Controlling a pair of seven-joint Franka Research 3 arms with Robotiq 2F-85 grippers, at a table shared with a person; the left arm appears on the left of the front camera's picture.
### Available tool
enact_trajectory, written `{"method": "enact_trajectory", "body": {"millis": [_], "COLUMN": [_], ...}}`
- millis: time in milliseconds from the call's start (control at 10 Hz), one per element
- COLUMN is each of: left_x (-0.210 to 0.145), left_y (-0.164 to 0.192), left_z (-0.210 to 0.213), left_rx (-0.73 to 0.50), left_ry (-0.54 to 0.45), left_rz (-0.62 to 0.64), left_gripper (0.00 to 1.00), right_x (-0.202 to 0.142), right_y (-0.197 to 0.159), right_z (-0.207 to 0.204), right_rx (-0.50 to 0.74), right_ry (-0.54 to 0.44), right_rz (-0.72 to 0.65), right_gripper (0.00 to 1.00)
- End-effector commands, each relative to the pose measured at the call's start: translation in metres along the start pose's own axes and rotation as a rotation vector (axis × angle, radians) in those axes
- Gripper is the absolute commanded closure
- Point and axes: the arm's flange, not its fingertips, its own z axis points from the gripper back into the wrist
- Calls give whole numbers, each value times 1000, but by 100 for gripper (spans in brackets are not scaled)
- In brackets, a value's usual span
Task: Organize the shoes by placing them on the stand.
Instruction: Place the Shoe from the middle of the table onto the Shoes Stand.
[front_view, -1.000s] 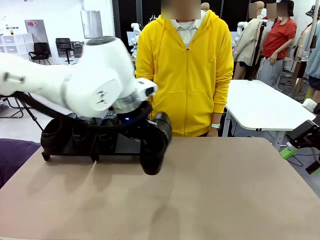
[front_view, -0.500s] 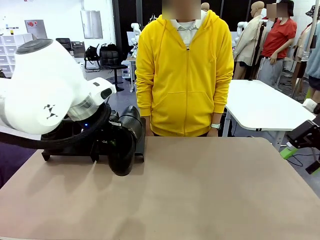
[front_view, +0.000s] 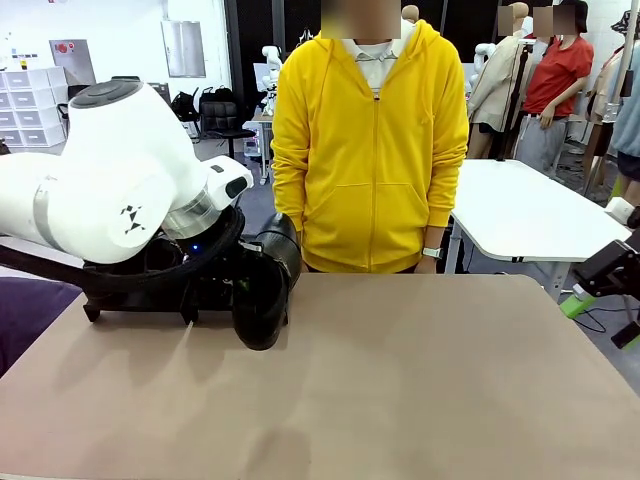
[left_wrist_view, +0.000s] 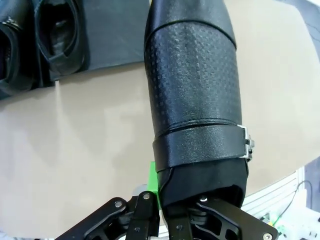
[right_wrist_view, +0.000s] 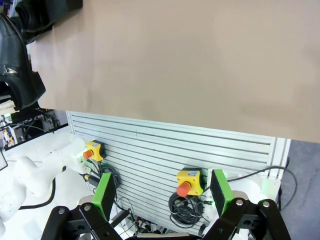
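My left gripper is shut on the heel end of a black shoe that has a textured upper and a small buckle. In the front view this shoe hangs with its toe toward the person, well above the table, at the right end of the stand. Two more black shoes lie side by side on the stand's dark panel; in the front view my left arm covers most of the stand. My right gripper is open and holds nothing, off the table's side edge.
A person in a yellow hoodie stands at the far edge of the tan table, arms hanging down. Below the table edge are grey slats with yellow emergency-stop boxes. A white table stands behind on the right.
My left arm has carried the shoe leftward from the table's middle to the stand's right end, then drifted slightly back right. The right gripper has not moved.
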Motion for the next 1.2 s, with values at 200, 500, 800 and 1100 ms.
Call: {"method": "enact_trajectory", "body": {"millis": [200,500,800,1100], "left_x": [137,178,189,193], "left_y": [42,75,91,97], "left_z": [-45,-84,-118,-143], "left_rx": [-22,25,8,29], "left_ry": [-47,-47,-21,-33], "left_rz": [135,140,63,71], "left_gripper": [100,100,100,100], "right_x": [2,2,2,2], "right_y": [1,1,1,1], "right_z": [4,4,4,4], "right_rx": [33,33,33,33], "right_ry": [5,5,5,5], "right_rz": [24,24,24,24], "right_gripper": [0,0,0,0]}}
